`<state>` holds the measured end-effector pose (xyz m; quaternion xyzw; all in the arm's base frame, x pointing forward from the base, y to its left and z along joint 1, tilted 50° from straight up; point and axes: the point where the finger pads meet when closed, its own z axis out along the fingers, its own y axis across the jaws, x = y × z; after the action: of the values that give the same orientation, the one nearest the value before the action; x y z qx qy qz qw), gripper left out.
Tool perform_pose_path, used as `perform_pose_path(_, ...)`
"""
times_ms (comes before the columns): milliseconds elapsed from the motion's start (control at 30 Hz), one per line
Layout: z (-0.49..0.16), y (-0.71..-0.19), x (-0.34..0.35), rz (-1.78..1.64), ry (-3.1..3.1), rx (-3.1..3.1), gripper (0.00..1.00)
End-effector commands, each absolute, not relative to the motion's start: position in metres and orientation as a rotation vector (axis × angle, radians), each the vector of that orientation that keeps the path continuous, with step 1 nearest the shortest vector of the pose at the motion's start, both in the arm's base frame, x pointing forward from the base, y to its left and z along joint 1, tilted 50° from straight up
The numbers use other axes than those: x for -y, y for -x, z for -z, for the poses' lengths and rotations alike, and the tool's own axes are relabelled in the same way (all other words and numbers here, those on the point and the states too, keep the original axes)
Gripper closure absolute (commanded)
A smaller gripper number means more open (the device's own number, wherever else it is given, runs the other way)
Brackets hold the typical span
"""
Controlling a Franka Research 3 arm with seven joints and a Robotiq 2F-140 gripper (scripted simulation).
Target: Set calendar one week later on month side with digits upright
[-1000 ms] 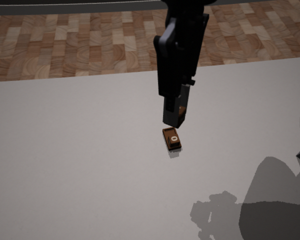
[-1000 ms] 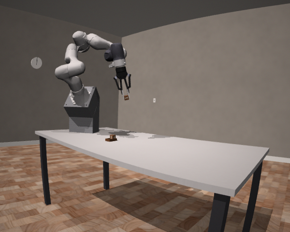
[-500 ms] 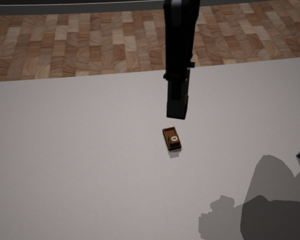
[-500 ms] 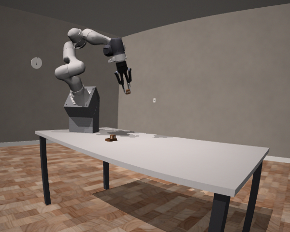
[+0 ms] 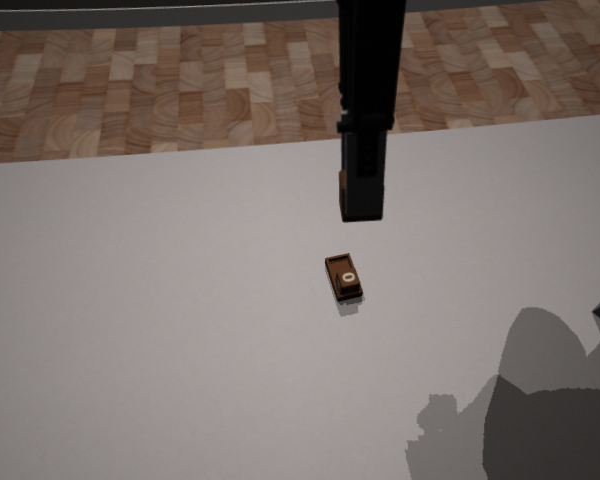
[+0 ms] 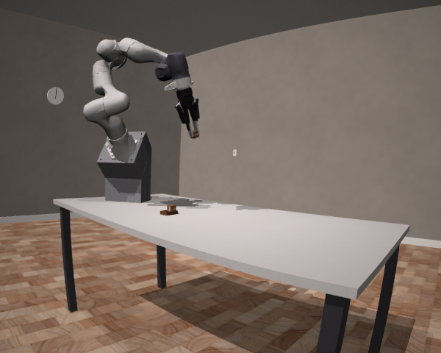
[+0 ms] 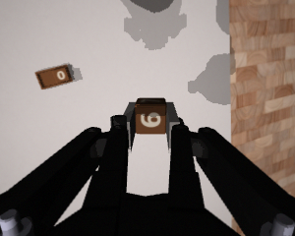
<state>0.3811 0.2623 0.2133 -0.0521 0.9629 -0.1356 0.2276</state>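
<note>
My gripper [image 7: 150, 113] [image 6: 193, 132] [image 5: 361, 214] is shut on a brown cube [image 7: 149, 119] [image 6: 194, 133] [image 5: 342, 187] and holds it high above the table. In the wrist view the cube's near face shows a white 6 or 9. The brown tray [image 5: 336, 260] [image 6: 163, 212] [image 7: 45, 79] lies flat on the table, below and apart from the gripper. The other brown cube [image 5: 348, 282] [image 6: 171, 208] [image 7: 62, 75] stands in one half of the tray with a 0 on its top face. The tray's other half holds nothing.
The grey table [image 5: 135, 310] [image 6: 273, 243] carries the arm's grey base [image 6: 127, 170] at its far end. The table's edge and the wooden floor [image 7: 265, 74] [image 5: 135, 77] lie to the right in the wrist view.
</note>
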Motion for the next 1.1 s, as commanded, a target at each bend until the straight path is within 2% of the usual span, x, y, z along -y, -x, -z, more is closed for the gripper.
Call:
perform_pose_path(0, -0.219, -0.38, -0.264, 0.42, 0.377, -2.653, 0.83)
perform_pose_path(1067, -0.214, -0.385, -0.26, 0.566, 1.208, -2.568, 0.83)
